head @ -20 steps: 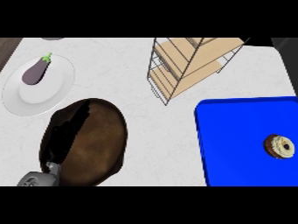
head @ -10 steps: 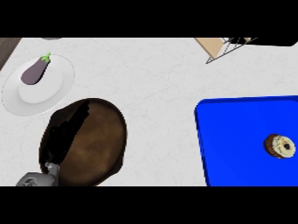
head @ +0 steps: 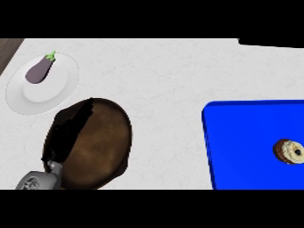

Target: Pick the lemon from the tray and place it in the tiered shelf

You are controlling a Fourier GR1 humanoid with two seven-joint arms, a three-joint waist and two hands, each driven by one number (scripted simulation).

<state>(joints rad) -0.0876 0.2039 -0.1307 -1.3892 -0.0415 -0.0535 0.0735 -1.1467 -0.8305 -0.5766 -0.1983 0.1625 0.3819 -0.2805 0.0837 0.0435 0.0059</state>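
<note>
No shelf now beside tray

Only a little of the robot's body shows, at the near left. The left hand is a long, narrow, matte black shape with a ragged far end, its fingers hard to tell apart. Its forearm is a rounded, shiny grey stub with paler ring-like marks.

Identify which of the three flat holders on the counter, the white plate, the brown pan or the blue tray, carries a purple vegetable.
The round white plate at the far left: a purple eggplant lies on it. The blue tray holds a doughnut.
</note>
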